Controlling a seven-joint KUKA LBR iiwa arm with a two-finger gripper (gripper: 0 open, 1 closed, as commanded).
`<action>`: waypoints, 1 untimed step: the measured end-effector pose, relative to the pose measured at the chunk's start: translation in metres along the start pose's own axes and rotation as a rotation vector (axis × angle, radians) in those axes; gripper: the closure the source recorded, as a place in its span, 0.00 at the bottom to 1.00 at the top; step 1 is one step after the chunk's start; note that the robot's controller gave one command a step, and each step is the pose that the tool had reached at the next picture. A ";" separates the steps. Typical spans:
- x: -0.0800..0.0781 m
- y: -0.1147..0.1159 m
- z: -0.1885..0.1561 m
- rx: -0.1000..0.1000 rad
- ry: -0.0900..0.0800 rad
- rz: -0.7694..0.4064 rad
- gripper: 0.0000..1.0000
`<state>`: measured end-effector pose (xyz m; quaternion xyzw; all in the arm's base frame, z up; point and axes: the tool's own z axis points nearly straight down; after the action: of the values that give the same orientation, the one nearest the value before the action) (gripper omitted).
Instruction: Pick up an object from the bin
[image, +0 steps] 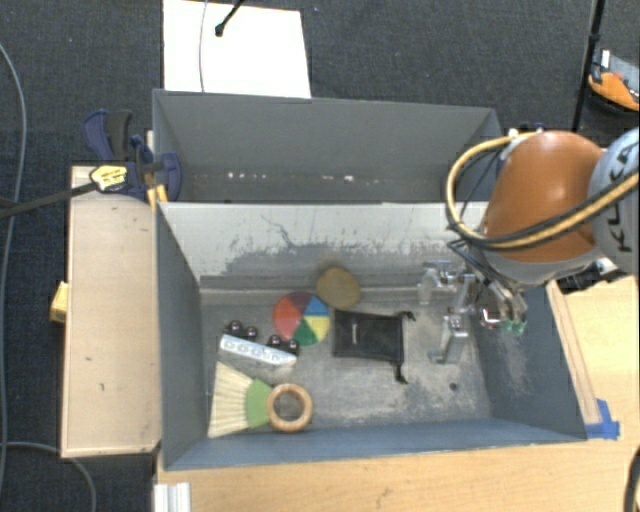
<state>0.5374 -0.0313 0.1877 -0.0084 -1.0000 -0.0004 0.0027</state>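
Note:
My gripper (452, 345) hangs over the right part of the bin floor, its metal fingers pointing down at bare floor with nothing between them. A flat black pouch (368, 336) lies to its left, a short gap away. Beyond that pouch a brown round disc (339, 286) rests by the back wall, and a multicoloured ball (303, 318) sits next to it.
At the left of the bin lie a silver bar with black knobs (256, 346), a pale brush with a green band (238, 402) and a tape roll (289, 407). The arm's orange cover and cables hang above the right wall.

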 end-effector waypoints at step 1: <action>-0.002 0.000 -0.005 0.001 -0.009 -0.001 0.00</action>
<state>0.5391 -0.0312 0.1923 -0.0077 -1.0000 0.0000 -0.0016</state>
